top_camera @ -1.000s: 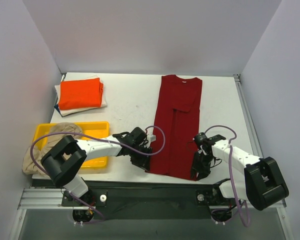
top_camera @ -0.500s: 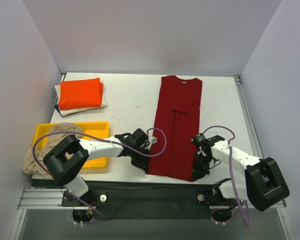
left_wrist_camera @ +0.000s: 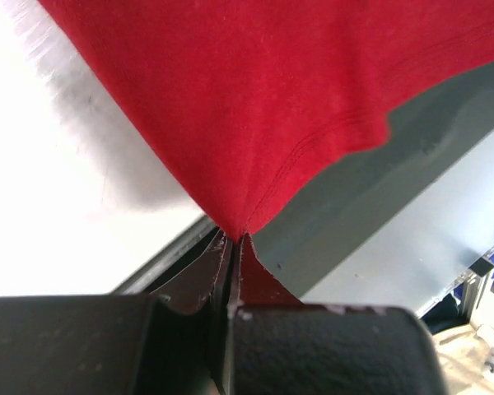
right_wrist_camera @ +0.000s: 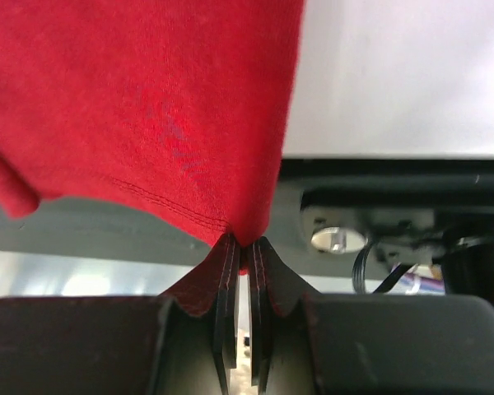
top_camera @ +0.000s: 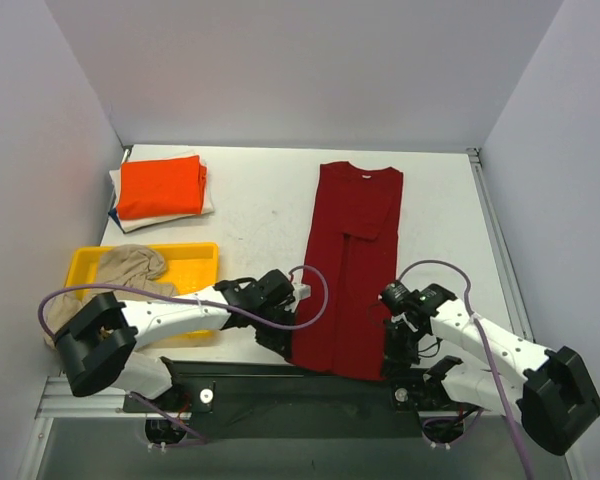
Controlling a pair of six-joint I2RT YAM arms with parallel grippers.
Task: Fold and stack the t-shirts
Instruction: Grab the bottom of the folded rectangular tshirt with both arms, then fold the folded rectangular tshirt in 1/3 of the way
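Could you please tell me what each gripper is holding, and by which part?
Both hold the red shirt by its near hem: the left gripper pinches the left corner, the right gripper the right corner.

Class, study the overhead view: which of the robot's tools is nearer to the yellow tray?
Left. The left tool pinches a near corner of the dark red t-shirt, just right of the yellow tray; the right tool pinches its other near corner, farther right.
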